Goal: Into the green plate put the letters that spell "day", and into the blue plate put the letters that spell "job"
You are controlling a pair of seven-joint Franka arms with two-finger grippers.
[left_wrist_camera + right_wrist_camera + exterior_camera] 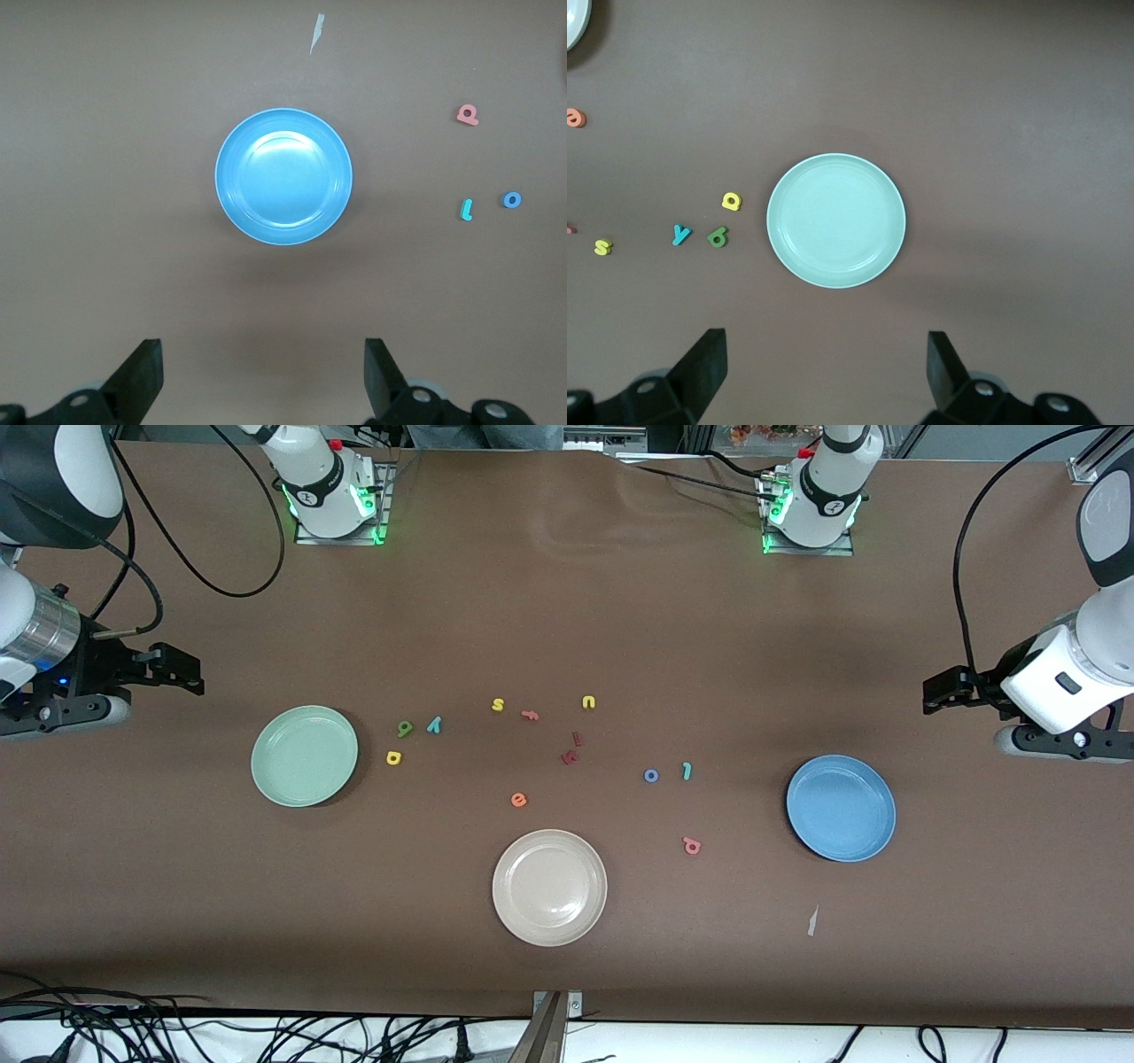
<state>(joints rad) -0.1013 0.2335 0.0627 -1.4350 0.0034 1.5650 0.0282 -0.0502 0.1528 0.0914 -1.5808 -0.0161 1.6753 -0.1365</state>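
The green plate (pixel 304 755) (pixel 835 220) lies bare toward the right arm's end. Beside it are the "day" letters: yellow (pixel 394 757) (pixel 731 201), olive-green (pixel 405 729) (pixel 718 236) and a teal "y" (pixel 434 724) (pixel 681 234). The blue plate (pixel 841 808) (pixel 283 176) lies bare toward the left arm's end. Near it are the "job" letters: a blue "o" (pixel 651 776) (pixel 512 199), a teal "j" (pixel 687 771) (pixel 466 210) and a pink "b" (pixel 692 846) (pixel 468 114). My right gripper (pixel 186 673) (pixel 827 367) hangs open over bare table by the green plate. My left gripper (pixel 935 691) (pixel 263 372) hangs open by the blue plate.
A beige plate (pixel 549 887) sits nearest the front camera, mid-table. Between the two letter groups lie a yellow "s" (pixel 498 705), an orange letter (pixel 530 715), a yellow "u" (pixel 588 702), two dark red letters (pixel 570 757) and an orange "e" (pixel 518 800). A paper scrap (pixel 811 921) lies near the blue plate.
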